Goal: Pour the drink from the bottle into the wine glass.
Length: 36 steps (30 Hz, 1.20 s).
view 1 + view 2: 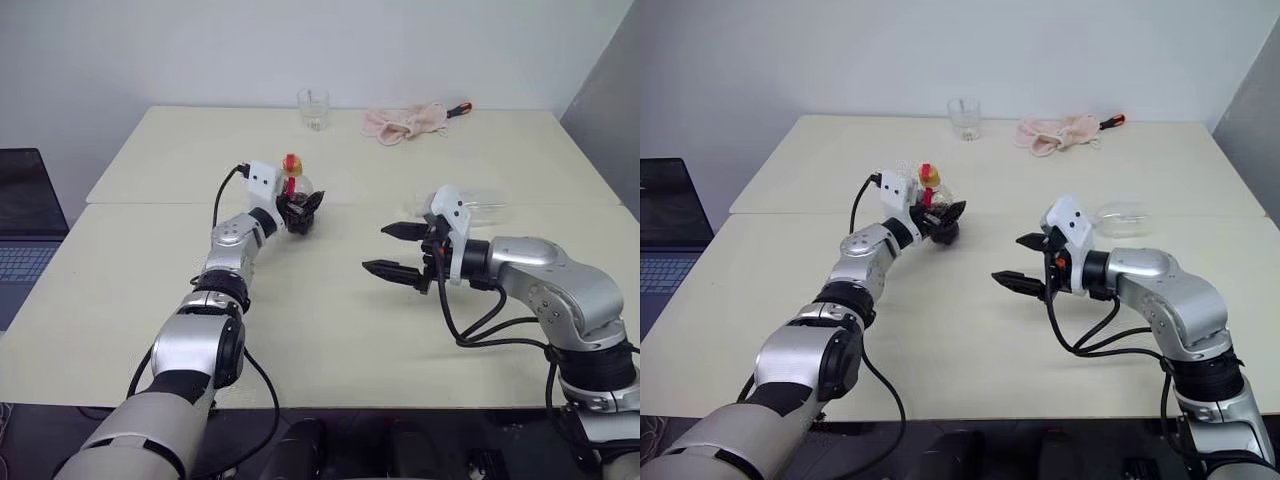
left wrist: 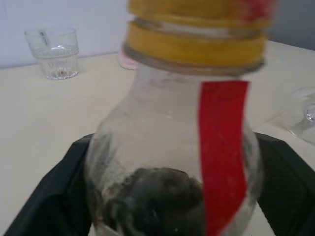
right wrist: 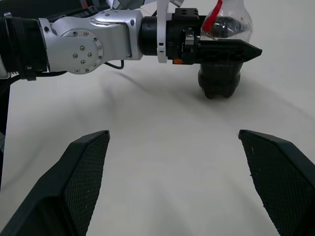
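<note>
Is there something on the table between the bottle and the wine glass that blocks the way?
Nothing visible does. The bottle stands between the fingers of the left gripper, and the wine glass lies on its side behind the right gripper. The table between bottle and glass is bare.

Hidden and cut off

Bottle (image 2: 182,147) base cut by left wrist view's edge; wine glass (image 1: 480,207) partly hidden behind right gripper (image 1: 395,250).
</note>
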{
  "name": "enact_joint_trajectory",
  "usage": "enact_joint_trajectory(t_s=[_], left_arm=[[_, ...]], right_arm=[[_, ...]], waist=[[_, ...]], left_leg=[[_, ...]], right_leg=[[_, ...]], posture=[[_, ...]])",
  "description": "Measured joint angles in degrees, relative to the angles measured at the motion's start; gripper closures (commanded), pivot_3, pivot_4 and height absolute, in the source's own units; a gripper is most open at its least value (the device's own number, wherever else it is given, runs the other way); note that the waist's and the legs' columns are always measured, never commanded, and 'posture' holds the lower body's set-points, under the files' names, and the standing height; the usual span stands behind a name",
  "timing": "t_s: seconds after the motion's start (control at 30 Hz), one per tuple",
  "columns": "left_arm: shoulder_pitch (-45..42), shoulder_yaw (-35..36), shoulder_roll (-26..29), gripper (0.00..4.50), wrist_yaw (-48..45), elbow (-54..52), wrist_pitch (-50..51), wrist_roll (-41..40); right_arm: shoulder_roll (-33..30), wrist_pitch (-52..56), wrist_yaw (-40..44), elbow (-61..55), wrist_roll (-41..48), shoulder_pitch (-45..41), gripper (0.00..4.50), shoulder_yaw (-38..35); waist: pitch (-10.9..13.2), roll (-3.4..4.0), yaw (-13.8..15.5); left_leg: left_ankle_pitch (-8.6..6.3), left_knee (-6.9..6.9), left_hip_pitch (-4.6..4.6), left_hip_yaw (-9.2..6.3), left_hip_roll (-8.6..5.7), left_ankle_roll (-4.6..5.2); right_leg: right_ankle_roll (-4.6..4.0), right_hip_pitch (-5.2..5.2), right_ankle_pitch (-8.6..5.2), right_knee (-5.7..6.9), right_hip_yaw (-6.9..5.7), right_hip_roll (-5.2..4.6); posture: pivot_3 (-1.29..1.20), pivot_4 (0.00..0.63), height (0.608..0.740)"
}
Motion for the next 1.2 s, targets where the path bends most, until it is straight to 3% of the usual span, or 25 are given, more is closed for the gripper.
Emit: enact_joint_trajectory(t_s=[0.1,0.27,0.37,0.53,0.63,0.73,1.2], left_arm=[[-0.5,0.2,0.0,1.77,1.1,1.3,-0.6,0.5],[-0.4,0.8,0.2,1.9,1.5,2.0,-1.6,0.9],[1.1,1.2,1.3,1.9,-3.4,0.2,-1.7,0.4],[14.7,-2.8,1.5,1.92,-18.5,-27.0,11.3,-5.4],[21.3,-6.3,3.7,1.92,-21.4,-43.3,21.1,-7.1],[22.0,-8.8,4.6,1.92,-20.9,-50.9,26.6,-6.9],[19.9,-12.8,3.1,1.93,-17.8,-52.0,28.4,-3.9]], right_arm=[[-0.1,0.4,-0.5,-0.3,0.2,0.0,0.0,0.0],[0.2,0.6,-2.0,-1.0,1.2,-0.1,0.0,-1.4],[3.3,-1.4,-6.2,-0.9,0.8,-1.9,0.0,-3.5],[9.0,1.0,-17.2,-2.9,-0.4,-5.0,0.0,-6.7],[13.8,4.8,-23.2,-4.6,-0.8,-4.9,0.0,-5.4],[20.0,9.3,-29.6,-7.5,-0.7,-4.9,0.0,-4.2],[29.1,16.8,-41.2,-12.1,-3.0,-4.9,0.0,-2.8]], waist=[[0.0,-0.01,0.0],[0.0,-0.02,-0.1],[0.0,-0.01,-0.3],[0.0,-0.01,-0.4],[0.0,0.0,-0.4],[0.0,0.02,-0.2],[-0.1,0.06,-0.2]], left_leg=[[0.0,0.03,0.0,0.01,0.0,0.0],[0.0,0.04,-0.01,0.01,0.0,0.0],[0.0,0.03,-0.01,0.04,0.01,0.0],[0.01,0.04,-0.08,0.01,0.04,-0.01],[0.01,0.1,-0.08,0.01,0.05,-0.02],[0.04,0.17,-0.07,-0.03,0.07,-0.06],[0.03,0.22,-0.06,-0.02,0.06,-0.06]], right_leg=[[0.0,0.0,0.0,0.01,0.01,0.0],[0.0,-0.01,0.0,0.03,0.02,0.01],[0.0,-0.08,0.0,0.11,0.07,0.02],[-0.01,-0.13,0.0,0.06,0.16,0.07],[-0.02,-0.17,0.0,0.21,0.22,0.08],[-0.05,-0.23,-0.02,0.44,0.24,0.13],[-0.05,-0.22,-0.02,0.45,0.25,0.16]], posture=[[0.0,0.15,0.74],[0.0,0.15,0.74],[0.0,0.15,0.74],[0.0,0.15,0.74],[0.0,0.15,0.74],[0.0,0.15,0.74],[0.0,0.15,0.74]])
